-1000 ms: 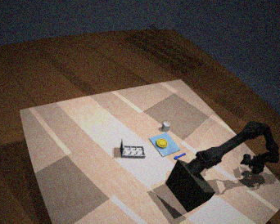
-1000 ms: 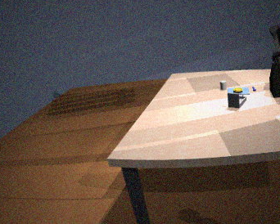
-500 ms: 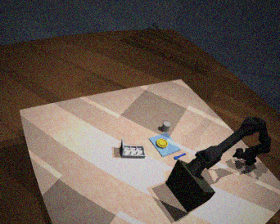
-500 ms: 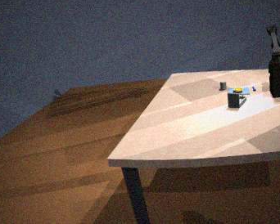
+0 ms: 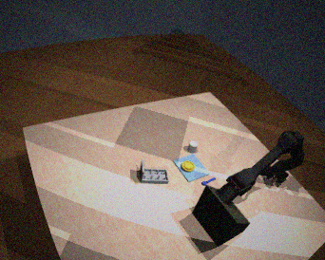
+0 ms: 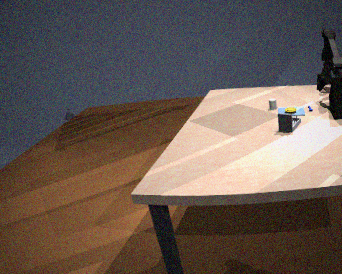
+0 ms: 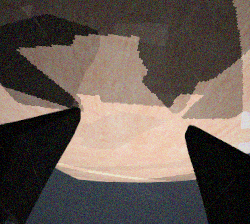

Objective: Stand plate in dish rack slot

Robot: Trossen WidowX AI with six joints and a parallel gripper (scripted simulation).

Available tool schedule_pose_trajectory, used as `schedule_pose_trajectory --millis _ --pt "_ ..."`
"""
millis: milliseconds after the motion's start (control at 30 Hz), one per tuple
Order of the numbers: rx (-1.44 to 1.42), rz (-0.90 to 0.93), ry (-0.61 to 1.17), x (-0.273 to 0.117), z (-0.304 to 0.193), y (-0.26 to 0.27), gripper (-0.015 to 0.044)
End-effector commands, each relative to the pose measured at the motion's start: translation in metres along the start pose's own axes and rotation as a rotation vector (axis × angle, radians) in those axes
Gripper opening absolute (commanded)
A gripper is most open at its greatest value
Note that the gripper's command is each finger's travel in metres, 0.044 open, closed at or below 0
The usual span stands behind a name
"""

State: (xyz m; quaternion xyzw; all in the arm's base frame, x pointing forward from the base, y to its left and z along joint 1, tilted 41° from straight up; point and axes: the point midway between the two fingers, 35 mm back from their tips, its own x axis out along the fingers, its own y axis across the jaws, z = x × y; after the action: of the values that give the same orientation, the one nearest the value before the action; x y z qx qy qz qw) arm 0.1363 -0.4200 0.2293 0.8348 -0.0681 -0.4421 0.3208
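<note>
The yellow plate (image 5: 188, 166) (image 6: 290, 110) lies flat on a light blue mat (image 5: 198, 173). The small dark grey dish rack (image 5: 155, 182) (image 6: 285, 122) stands beside the mat, with a raised wall at one end and nothing seen standing in its slots. My gripper (image 5: 275, 179) (image 7: 134, 122) is open and empty, with its two black fingers wide apart in the wrist view. It hangs above the table at the right in the top view, well away from the plate and rack. Neither plate nor rack shows in the wrist view.
A grey-white cup (image 5: 192, 147) (image 6: 272, 104) stands behind the mat. A blue spoon-like utensil (image 5: 208, 181) (image 6: 310, 109) lies between the mat and the arm's black base box (image 5: 217, 218). The table edge (image 7: 135, 180) crosses the wrist view beyond the fingertips.
</note>
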Motion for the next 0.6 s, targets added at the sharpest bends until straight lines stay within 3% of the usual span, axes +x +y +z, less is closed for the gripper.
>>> schedule_pose_trajectory --millis 0,567 --pt "-0.108 -0.046 0.006 0.020 -0.018 -0.011 0.0400" --pt "-0.540 -0.159 0.006 0.065 -0.090 -0.049 0.0400"
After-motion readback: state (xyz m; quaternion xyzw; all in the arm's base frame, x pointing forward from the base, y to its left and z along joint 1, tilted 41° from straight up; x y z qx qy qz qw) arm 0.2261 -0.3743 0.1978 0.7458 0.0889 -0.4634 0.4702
